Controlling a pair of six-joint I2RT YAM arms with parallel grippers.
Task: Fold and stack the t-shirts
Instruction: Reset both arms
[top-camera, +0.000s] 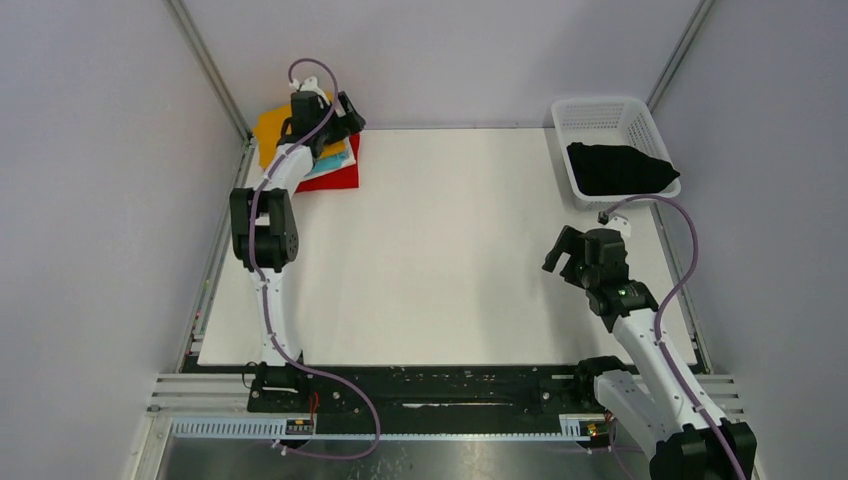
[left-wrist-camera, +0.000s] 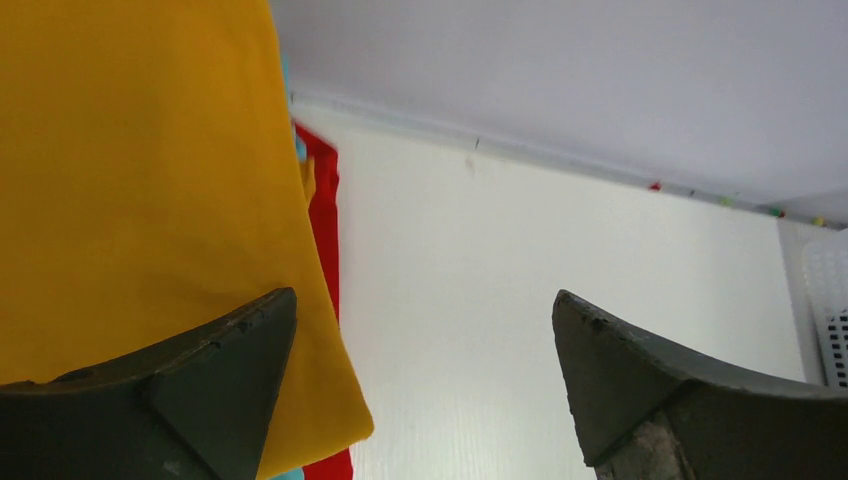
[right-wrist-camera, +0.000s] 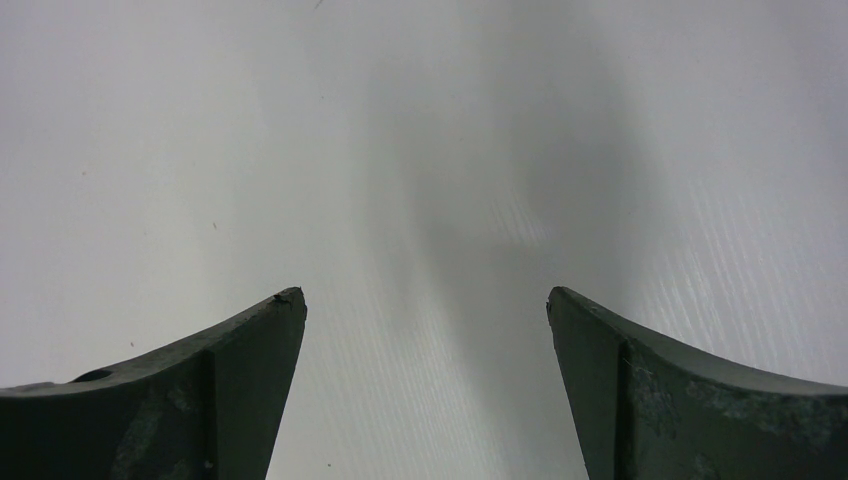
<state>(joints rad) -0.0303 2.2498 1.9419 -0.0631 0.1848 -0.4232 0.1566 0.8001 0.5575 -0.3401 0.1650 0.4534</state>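
Left gripper (left-wrist-camera: 425, 300): spread wide, nothing between the jaws; over the right edge of the stack (top-camera: 338, 172), one finger above the top layer, the other past the edge; contact with the cloth not clear.
Orange shirt (top-camera: 268, 128): folded flat, top layer of the stack at the far-left corner of the table (top-camera: 450, 250); partly hidden by the left arm (top-camera: 268, 230) in the top view; smooth and wide across the left of the left wrist view, with a rounded near corner.
Teal shirt (top-camera: 338, 158): folded, under the orange one; only a thin edge showing on the side toward the table's middle.
Red shirt (top-camera: 340, 182): lowest layer in sight, lying on the table, sticking out past the layers above toward the table's middle and near edge.
Black shirt (top-camera: 618, 168): crumpled, not folded, at the table's far-right corner, lying in the near half of the basket.
Basket (top-camera: 600, 110): white mesh, on the table's far-right corner, set at a slight angle to the table's edges.
Right gripper (top-camera: 566, 258): spread wide, holding nothing; above bare table near its right edge, on the near side of the basket and apart from it; aimed down at the white surface in the right wrist view, a soft shadow below.
Walls (top-camera: 90, 200): plain grey, around the table on the left, far and right sides.
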